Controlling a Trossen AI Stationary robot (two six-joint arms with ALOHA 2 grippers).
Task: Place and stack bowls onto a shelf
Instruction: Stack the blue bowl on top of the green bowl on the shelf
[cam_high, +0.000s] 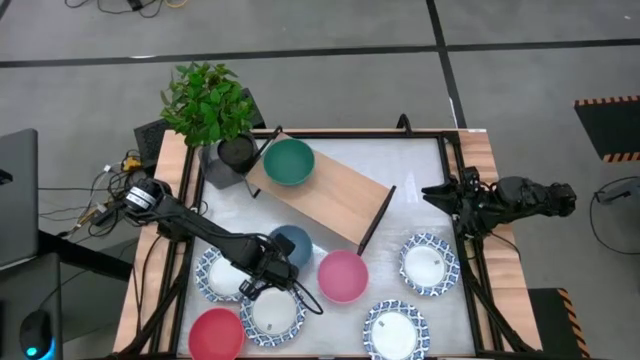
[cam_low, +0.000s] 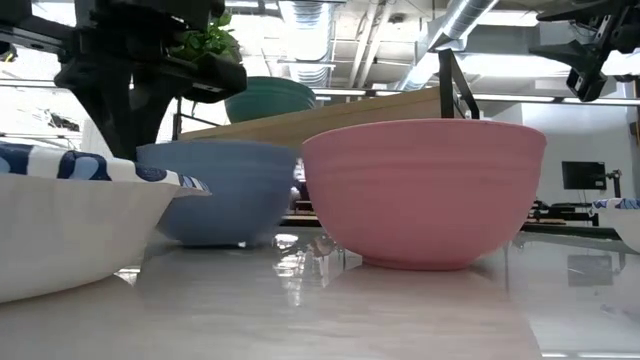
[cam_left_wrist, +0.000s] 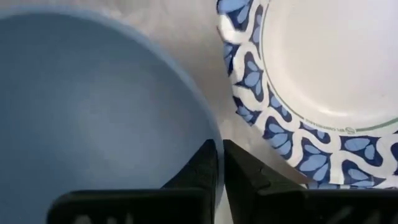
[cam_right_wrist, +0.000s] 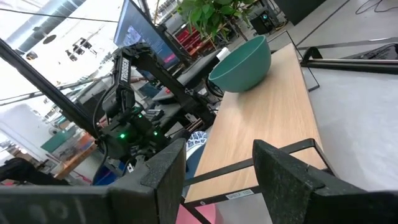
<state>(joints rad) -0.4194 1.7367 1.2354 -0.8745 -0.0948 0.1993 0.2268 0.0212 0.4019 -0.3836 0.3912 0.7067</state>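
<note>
Blue bowl (cam_high: 293, 241) on table (cam_high: 420, 165) in front of shelf (cam_high: 325, 190), near side, between patterned bowl (cam_high: 222, 275) and pink bowl (cam_high: 343, 276). Left gripper (cam_left_wrist: 219, 163) clamped on blue bowl's rim, fingers nearly together with the rim between them. Green bowl (cam_high: 289, 161) sits on shelf's far-left end, by plant (cam_high: 208, 103). Red bowl (cam_high: 216, 333) at near-left table edge. Right gripper (cam_right_wrist: 219, 165) half open, holding nothing, raised at table's right side, facing shelf.
</note>
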